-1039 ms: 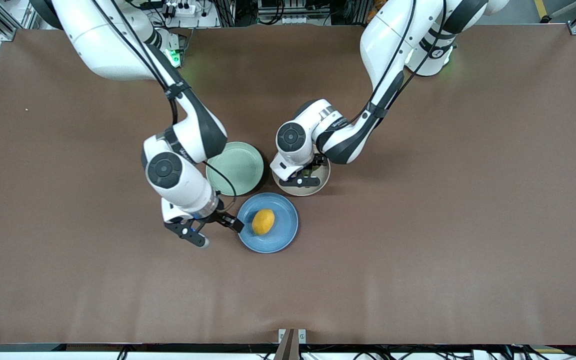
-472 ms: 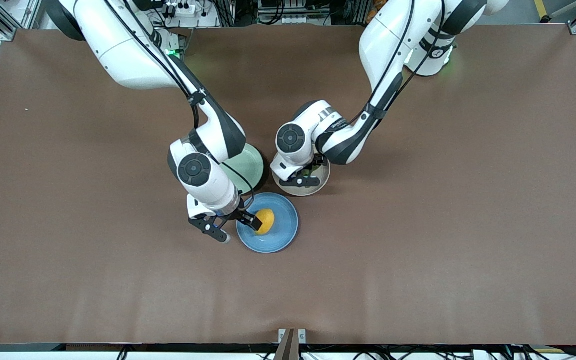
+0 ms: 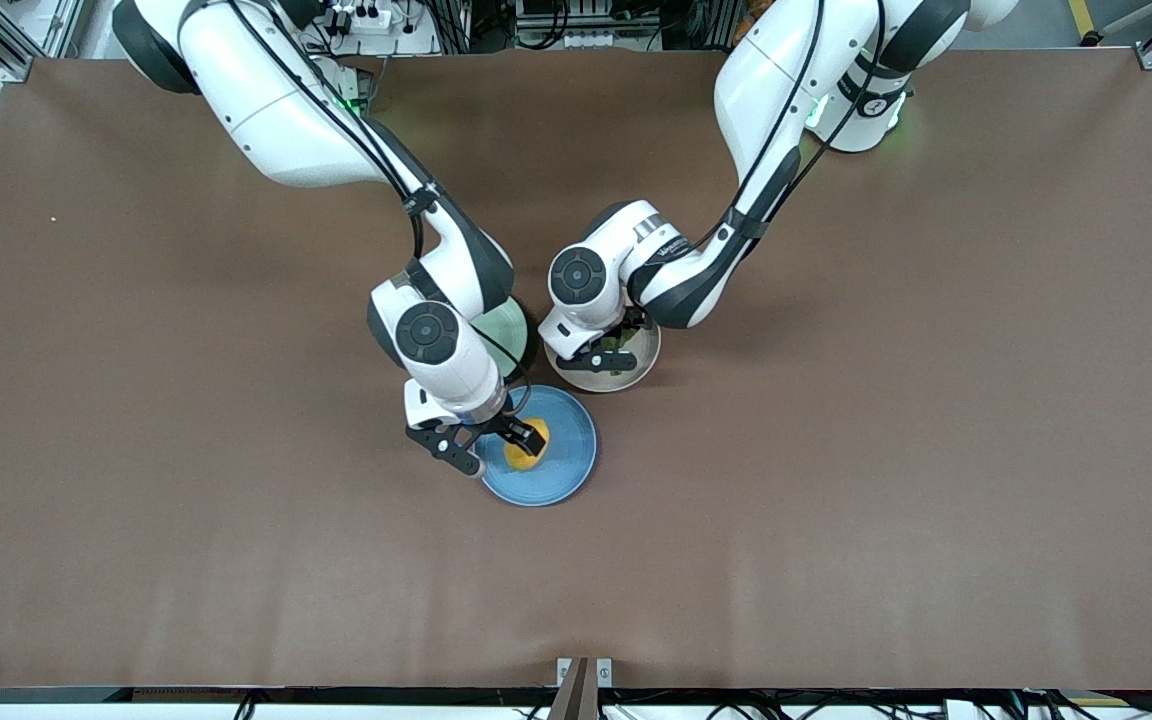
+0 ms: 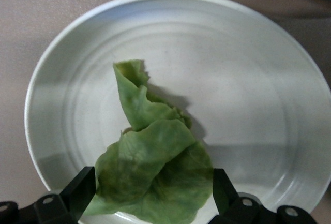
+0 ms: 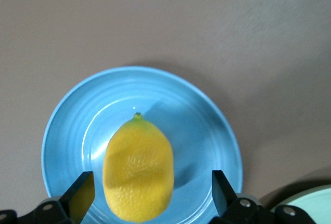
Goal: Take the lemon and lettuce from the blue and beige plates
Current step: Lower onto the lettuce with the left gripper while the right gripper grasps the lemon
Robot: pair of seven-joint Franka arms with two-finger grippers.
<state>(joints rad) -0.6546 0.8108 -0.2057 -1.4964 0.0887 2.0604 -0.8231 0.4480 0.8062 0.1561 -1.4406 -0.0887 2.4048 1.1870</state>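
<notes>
The yellow-orange lemon [image 5: 138, 169] lies on the blue plate [image 5: 207, 141]. My right gripper [image 5: 150, 198] is open low over that plate, one finger on each side of the lemon, not touching it. In the front view the right gripper [image 3: 498, 448] covers part of the lemon [image 3: 519, 456] on the blue plate [image 3: 566, 445]. The green wrinkly lettuce [image 4: 150, 167] lies on the beige plate [image 4: 232, 79]. My left gripper [image 4: 150, 198] is open just above it, its fingers flanking the leaf's wide end. In the front view the left gripper [image 3: 601, 358] hides the leaf on the beige plate [image 3: 636, 372].
An empty mint-green plate [image 3: 504, 325] sits beside the beige plate and farther from the front camera than the blue plate, partly under my right arm; its rim also shows in the right wrist view [image 5: 310, 198]. The three plates stand close together on the brown table [image 3: 886, 450].
My right arm has swung from beside the blue plate to over it, bringing its open gripper around the lemon. The left arm has hardly moved.
</notes>
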